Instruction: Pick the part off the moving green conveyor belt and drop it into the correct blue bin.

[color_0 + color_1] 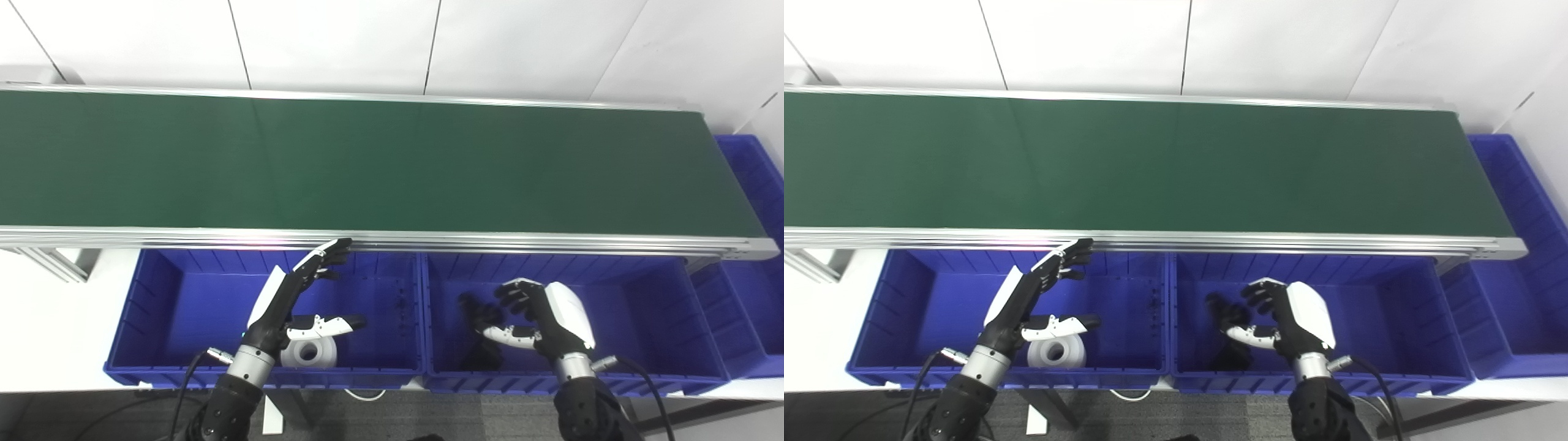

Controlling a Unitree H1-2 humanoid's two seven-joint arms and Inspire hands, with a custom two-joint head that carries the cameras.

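Observation:
The green conveyor belt carries no part in either view. My left hand is open with its fingers stretched out, held above the left blue bin. A white ring-shaped part lies in that bin just under the thumb. My right hand hangs over the right blue bin with fingers loosely curled and apart from the thumb. A black part lies in that bin by the fingertips; I see no grip on it.
The belt's aluminium front rail runs just above both bins. A third blue bin stands past the belt's right end. White wall panels are behind the belt. Cables trail from both wrists.

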